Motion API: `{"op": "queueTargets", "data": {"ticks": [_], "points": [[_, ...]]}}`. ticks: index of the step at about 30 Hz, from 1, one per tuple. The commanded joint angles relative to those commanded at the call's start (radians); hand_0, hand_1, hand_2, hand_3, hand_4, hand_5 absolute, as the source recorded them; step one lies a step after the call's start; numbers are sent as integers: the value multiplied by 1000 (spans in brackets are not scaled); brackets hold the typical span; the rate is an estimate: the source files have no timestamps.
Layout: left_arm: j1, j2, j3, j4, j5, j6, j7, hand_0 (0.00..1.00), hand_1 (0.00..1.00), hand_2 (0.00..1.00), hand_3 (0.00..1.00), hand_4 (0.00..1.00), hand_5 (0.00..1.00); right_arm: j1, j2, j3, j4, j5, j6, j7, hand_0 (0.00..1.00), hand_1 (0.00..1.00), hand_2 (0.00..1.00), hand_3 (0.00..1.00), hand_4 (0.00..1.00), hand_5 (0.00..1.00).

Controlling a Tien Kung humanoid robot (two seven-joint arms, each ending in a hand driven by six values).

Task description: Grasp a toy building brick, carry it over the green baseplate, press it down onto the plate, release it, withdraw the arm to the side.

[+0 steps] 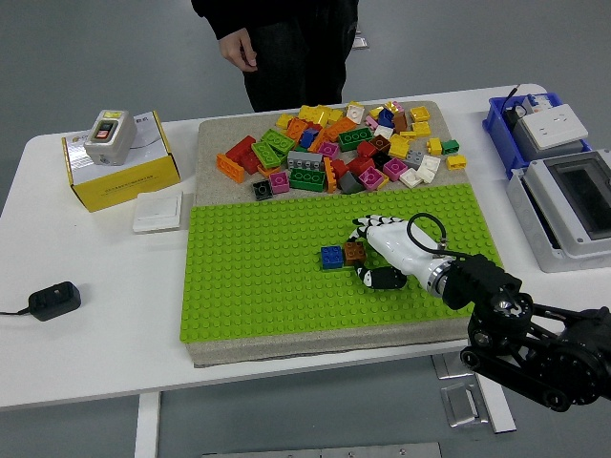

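The green baseplate [258,277] covers the near half of a tan board. A blue brick [331,257] sits on it near the middle. Right beside it is a brown brick [354,252], low on the plate, with my right hand [368,252] shut on it, fingers above and thumb below. The white hand reaches in from the lower right on a black arm [516,334]. A heap of loose coloured bricks [334,148] lies on the tan area behind the plate. My left arm is out of view.
A person stands at the far side, one hand [239,48] hanging. A yellow box [119,167] with a grey switch and a white plate [158,212] sit left, a black adapter [52,300] nearer. Grey and blue boxes [563,191] stand right.
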Motion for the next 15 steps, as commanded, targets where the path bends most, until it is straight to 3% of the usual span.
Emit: {"op": "queueTargets", "data": {"ticks": [15], "points": [[0,-2,0,0,1,2,-3,701,722,722,755,429,527,-5,11,2,-13,11,-13,6,893,975,960,499,432,294]]}}
